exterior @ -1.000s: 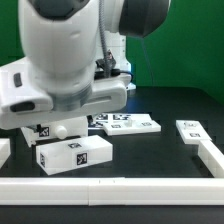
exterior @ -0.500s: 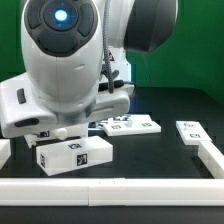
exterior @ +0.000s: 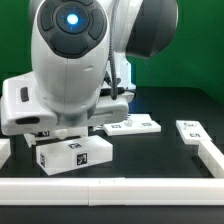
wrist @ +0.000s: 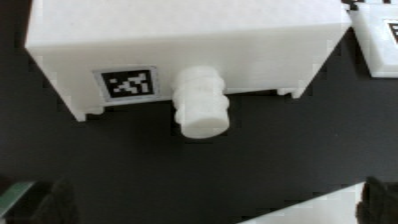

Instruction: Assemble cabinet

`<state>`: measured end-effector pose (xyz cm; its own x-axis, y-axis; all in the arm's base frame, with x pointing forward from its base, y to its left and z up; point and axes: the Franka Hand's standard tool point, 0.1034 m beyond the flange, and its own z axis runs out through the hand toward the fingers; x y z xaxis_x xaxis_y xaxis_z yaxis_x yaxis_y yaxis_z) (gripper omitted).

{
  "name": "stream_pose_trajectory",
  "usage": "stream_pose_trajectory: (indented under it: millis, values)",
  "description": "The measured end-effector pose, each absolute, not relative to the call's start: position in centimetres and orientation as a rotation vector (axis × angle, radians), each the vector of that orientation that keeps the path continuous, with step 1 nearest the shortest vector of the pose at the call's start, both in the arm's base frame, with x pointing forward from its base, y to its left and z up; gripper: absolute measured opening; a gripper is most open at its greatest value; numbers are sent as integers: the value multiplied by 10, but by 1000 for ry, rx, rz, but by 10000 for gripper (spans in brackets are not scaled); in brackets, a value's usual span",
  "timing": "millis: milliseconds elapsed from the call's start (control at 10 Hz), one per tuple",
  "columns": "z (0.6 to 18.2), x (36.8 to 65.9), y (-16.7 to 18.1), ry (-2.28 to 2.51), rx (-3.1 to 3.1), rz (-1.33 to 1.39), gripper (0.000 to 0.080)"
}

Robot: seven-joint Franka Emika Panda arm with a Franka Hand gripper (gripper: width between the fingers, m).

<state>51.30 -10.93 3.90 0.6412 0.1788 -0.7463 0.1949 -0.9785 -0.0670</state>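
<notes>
The claw (wrist: 196, 205) is hanging released over the black bench (wrist: 107, 160), its fingertips (wrist: 29, 205) showing spread wide apart in the wrist view with nothing between them. Just ahead, the cabinet (wrist: 187, 45) is sitting on the bench, its tagged face and round knob (wrist: 201, 103) pointing toward the claw. In the exterior view the arm is hiding most of the cabinet at the exterior view's left. A smaller white block (exterior: 75, 153) is lying just in front of it, and the marker board (exterior: 130, 125) is lying further toward the exterior view's right
</notes>
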Motion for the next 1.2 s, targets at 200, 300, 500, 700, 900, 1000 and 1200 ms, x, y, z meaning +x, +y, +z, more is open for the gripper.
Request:
stream_pose_trajectory:
  millis: [200, 300, 500, 700, 900, 1000, 1200]
  values:
    - [37, 506, -118, 297, 2792, -1317, 797]
    - [40, 504, -118, 284, 2782, -1348, 797]
    - [36, 501, -113, 288, 2728, -1474, 797]
    - [34, 504, -113, 280, 2729, -1453, 797]
    - [30, 498, -111, 248, 2710, -1462, 797]
    - [29, 496, -110, 242, 2706, -1467, 797]
    - [29, 497, -109, 251, 2709, -1468, 797]
